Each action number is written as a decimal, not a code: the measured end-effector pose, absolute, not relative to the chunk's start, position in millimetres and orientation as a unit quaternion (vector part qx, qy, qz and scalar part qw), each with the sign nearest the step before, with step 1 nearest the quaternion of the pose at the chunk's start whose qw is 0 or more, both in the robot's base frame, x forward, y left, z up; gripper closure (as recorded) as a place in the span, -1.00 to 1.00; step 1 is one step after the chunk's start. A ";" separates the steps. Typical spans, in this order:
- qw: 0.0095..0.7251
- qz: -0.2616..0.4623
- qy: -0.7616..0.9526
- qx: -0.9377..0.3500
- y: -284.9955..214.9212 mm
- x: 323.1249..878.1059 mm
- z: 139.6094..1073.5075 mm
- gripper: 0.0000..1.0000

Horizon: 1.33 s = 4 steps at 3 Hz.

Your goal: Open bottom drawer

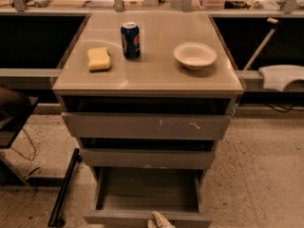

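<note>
The bottom drawer (147,191) of the grey cabinet is pulled out towards me, showing its shallow empty grey box; its plain front panel (118,218) runs along the lower edge of the view. My gripper (159,221) shows only as a pale tip at the very bottom, at the middle of that front panel. Above the bottom drawer are the mid-sized drawer front (147,158) and the widest top drawer front (145,126) with white scratch marks.
On the cabinet top (152,75) stand a blue soda can (130,40), a yellow sponge (99,59) and a white bowl (194,55). A black bar (64,189) leans on the floor at left. A white object (282,76) lies at right on a ledge.
</note>
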State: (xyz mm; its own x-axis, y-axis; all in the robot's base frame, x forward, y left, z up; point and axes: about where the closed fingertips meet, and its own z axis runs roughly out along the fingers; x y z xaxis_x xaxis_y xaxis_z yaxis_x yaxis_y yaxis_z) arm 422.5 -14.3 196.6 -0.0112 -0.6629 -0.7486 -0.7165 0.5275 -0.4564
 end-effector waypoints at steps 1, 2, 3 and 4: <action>0.509 0.026 0.711 -0.485 -14.7 421.8 199.5 1.00; 0.512 0.026 0.712 -0.480 -13.9 412.1 194.7 1.00; 0.512 0.026 0.712 -0.480 -13.9 412.0 198.2 1.00; 0.514 0.027 0.713 -0.475 -13.2 403.4 193.6 1.00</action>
State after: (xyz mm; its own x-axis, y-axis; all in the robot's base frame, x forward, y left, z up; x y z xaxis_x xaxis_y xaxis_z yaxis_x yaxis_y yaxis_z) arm 403.4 -13.2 193.6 -0.0194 -0.6508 -0.7590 -0.7054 0.5469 -0.4510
